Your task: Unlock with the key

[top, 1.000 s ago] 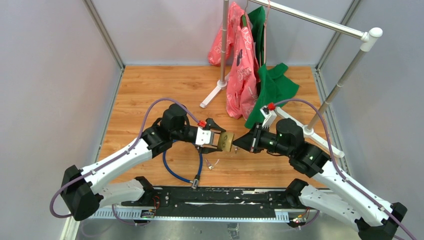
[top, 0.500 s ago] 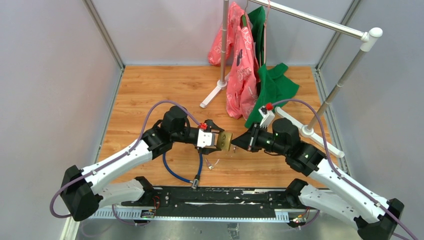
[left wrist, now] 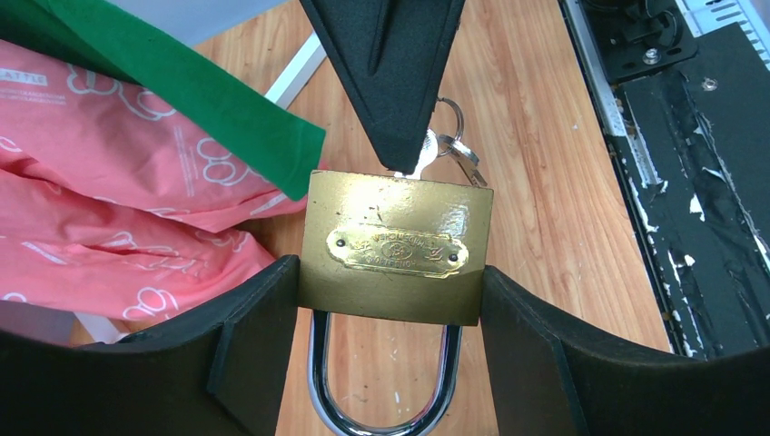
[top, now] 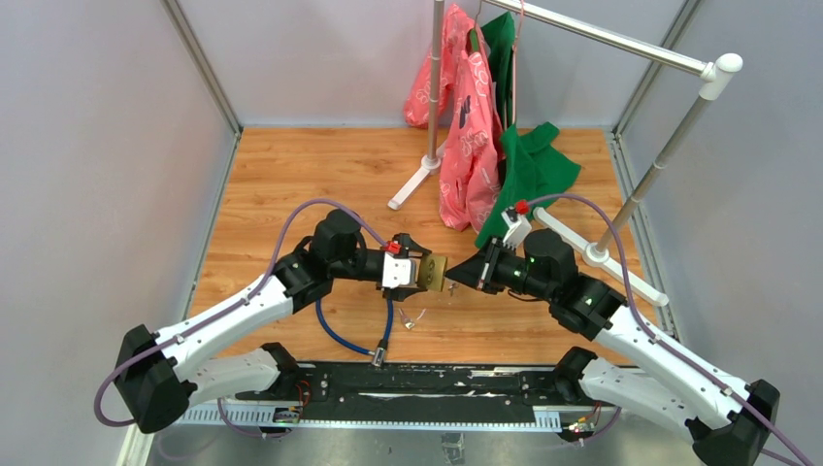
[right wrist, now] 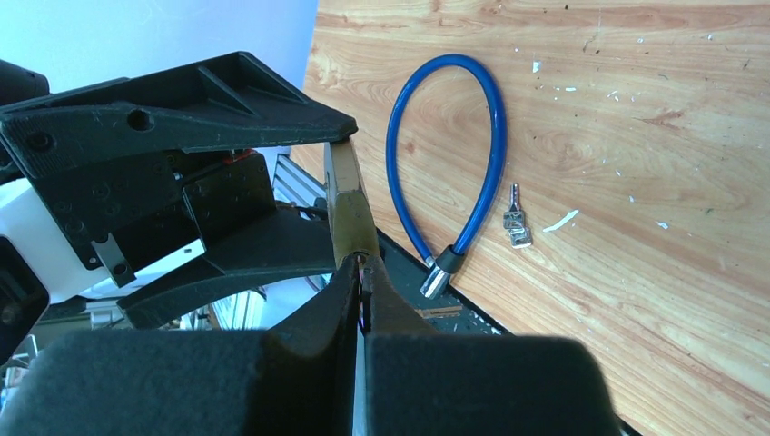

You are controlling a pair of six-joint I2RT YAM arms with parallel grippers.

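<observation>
Presently, padlock gripped in wide-spread left claw, keyhole end facing key pinched tight in right claw just opposite.

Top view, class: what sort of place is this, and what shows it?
Probably a robot test cell: grey panel walls enclose a wooden tabletop, with a clothes rail as prop.

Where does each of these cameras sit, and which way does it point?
Top external: above and behind the bases, looking down on the table; both arms show.
Left wrist: on the left arm, facing the padlock clamped in the left gripper.
Right wrist: on the right arm, facing past the right gripper, shut on the key, toward the cable lock.
Shared: both wrist views show the padlock.
</observation>
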